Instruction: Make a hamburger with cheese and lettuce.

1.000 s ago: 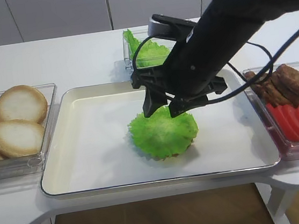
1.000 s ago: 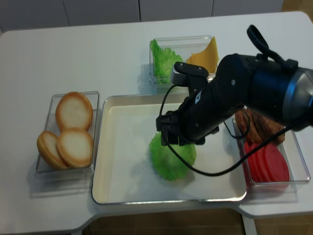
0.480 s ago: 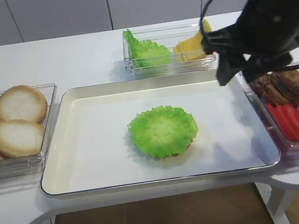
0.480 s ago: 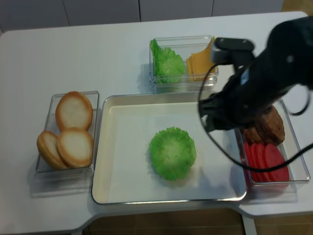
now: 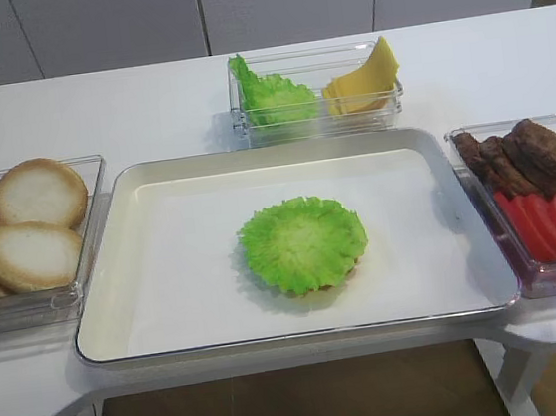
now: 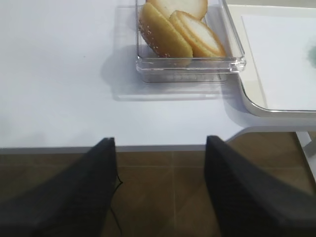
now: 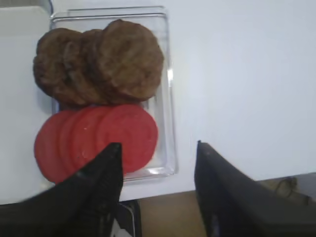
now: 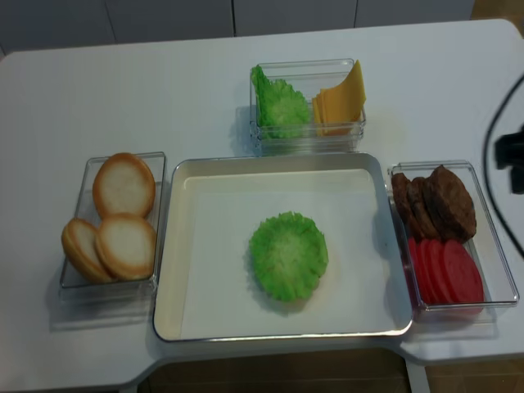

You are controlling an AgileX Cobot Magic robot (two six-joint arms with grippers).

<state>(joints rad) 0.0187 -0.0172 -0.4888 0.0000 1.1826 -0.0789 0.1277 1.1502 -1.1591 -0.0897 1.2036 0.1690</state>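
Lettuce (image 5: 303, 242) flat, seemingly atop hamburger (image 5: 312, 287).

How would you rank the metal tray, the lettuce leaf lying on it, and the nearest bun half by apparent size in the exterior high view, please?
1. metal tray, by far the largest.
2. lettuce leaf on the tray.
3. nearest bun half, somewhat smaller than the leaf.

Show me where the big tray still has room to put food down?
Bare white liner lies left and right of the ruffled green lettuce leaf inside the shallow metal tray. The clear plastic side boxes of buns and patties are crowded.
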